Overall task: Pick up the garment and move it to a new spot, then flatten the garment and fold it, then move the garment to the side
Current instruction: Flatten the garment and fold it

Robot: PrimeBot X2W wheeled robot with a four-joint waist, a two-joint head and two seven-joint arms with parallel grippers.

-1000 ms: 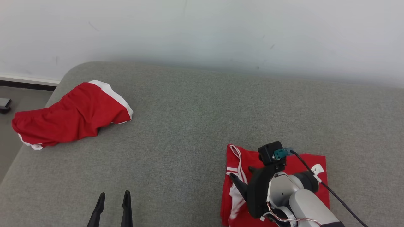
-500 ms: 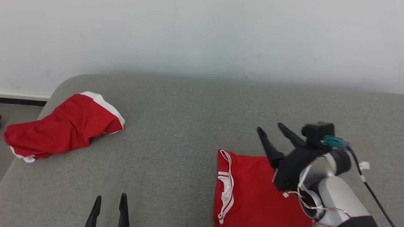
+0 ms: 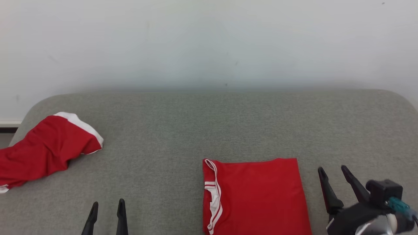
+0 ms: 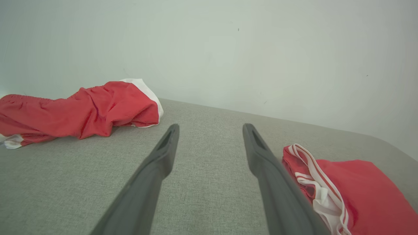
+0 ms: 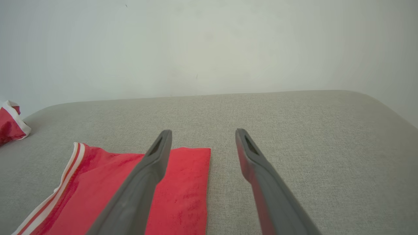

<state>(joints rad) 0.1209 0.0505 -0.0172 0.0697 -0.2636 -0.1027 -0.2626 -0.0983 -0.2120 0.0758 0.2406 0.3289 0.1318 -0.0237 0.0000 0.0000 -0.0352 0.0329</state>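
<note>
A folded red garment (image 3: 258, 195) with white striped trim lies flat on the grey cushion (image 3: 202, 130), near its front right; it also appears in the left wrist view (image 4: 359, 189) and the right wrist view (image 5: 183, 182). My right gripper (image 3: 333, 169) stands open just right of the garment, apart from it, nothing between its fingers (image 5: 153, 163). My left gripper (image 3: 107, 206) is open at the lower left, well clear of the garment, fingers (image 4: 163, 153) empty.
A second red garment (image 3: 45, 150) with a white band lies crumpled at the cushion's far left edge (image 4: 78, 111). A pale wall (image 3: 209, 42) rises right behind the cushion. Bare grey fabric stretches between the two garments.
My right gripper has lifted off the folded garment, opened fully and drawn back to its right side. The head camera has swung right, shifting the whole picture.
</note>
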